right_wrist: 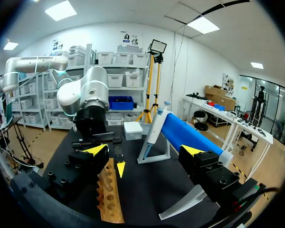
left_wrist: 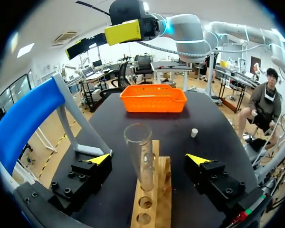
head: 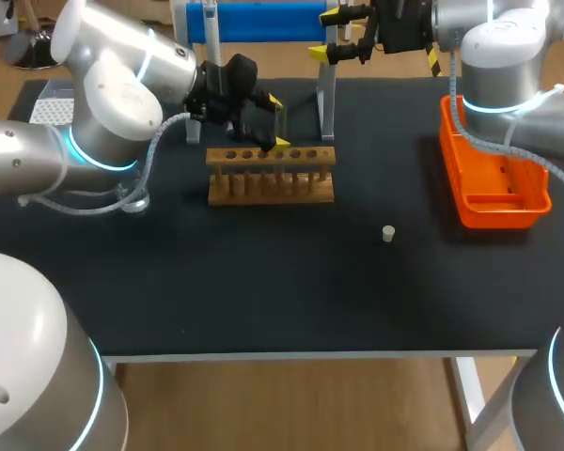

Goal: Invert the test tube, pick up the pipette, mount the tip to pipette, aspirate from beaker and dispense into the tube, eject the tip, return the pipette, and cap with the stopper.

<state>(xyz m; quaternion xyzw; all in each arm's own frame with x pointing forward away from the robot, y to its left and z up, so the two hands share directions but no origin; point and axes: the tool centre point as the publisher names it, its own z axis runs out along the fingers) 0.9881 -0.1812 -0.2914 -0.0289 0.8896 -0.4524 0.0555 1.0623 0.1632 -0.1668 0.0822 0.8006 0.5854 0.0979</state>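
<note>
Now test tube (left_wrist: 140,156) standing in rack (left_wrist: 162,194) between released left fingers (left_wrist: 99,159); right fingers (right_wrist: 94,150) released.

Silver arms (head: 113,99) bear cyan-lit rings (head: 86,158), black yellow-tipped hands (left_wrist: 148,160) and apparently grey cables (head: 85,209).

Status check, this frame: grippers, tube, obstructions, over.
Left gripper open, astride test tube, not touching. Tube upright, mouth up, in wooden rack. Right gripper open, empty, facing pipette. Stopper lies clear of rack.

Head camera overlooks the whole table (head: 263,301) from above and behind. Both wrist cameras face the wooden rack (left_wrist: 159,204): left close over it, right from farther off.
</note>
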